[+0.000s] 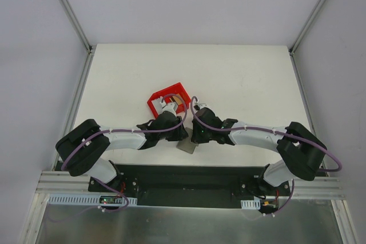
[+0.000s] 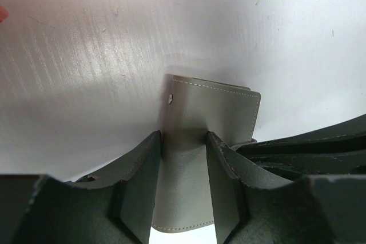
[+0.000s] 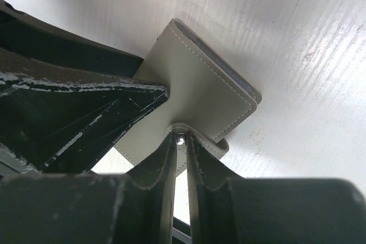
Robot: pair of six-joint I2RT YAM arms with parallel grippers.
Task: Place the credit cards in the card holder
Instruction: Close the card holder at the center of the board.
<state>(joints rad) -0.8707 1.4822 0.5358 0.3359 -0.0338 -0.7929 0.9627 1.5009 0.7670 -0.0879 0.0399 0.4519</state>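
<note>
The grey card holder (image 1: 187, 147) lies near the table's front edge, between both grippers. In the left wrist view the holder (image 2: 213, 110) runs under and between my left gripper's (image 2: 184, 139) spread fingers, which rest on it. In the right wrist view my right gripper (image 3: 182, 139) is nearly shut, pinching the snap tab at the holder's (image 3: 197, 87) edge. In the top view the left gripper (image 1: 180, 135) and right gripper (image 1: 196, 136) sit side by side over the holder. A white card (image 1: 167, 107) and a tan card (image 1: 178, 102) lie in the red bin. The darker card is not visible.
The red open-topped bin (image 1: 154, 102) stands just behind the grippers at mid-table. The left gripper's dark body (image 3: 80, 118) fills the left of the right wrist view. Metal frame rails run along both table sides.
</note>
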